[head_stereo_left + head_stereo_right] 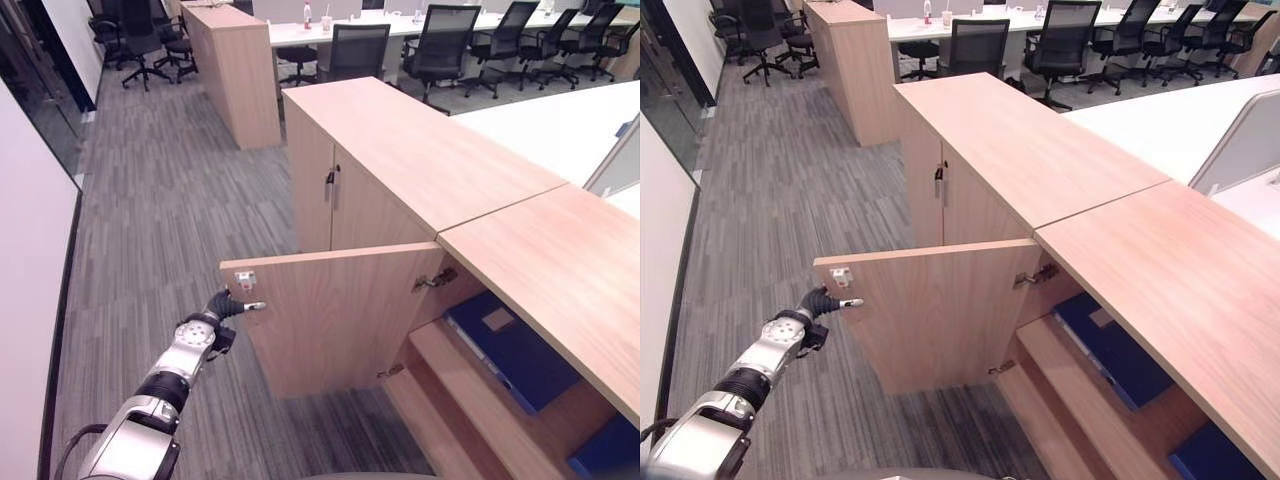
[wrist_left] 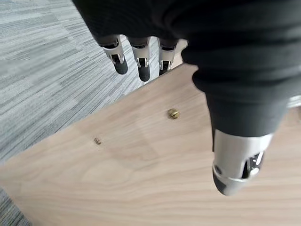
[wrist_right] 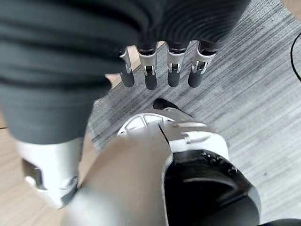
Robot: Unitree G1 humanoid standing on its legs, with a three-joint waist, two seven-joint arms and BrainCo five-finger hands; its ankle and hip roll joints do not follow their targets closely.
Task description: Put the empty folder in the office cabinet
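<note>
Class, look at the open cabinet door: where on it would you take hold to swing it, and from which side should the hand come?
Grip the cabinet door at its free edge, farthest from the hinges, coming from the aisle side. That edge likely gives most leverage, and the left hand is already there, fingers straight.

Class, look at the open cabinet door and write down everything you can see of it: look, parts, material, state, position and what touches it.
The cabinet door is a flat panel of what looks like light wood. It stands swung wide open, square to the cabinet front, above the grey carpet. Two metal hinges on its inner side join it to the cabinet; a small whitish fitting sits near its free top corner. The left hand is at that free edge, its thumb lying along the panel's face and its fingers past the edge.
</note>
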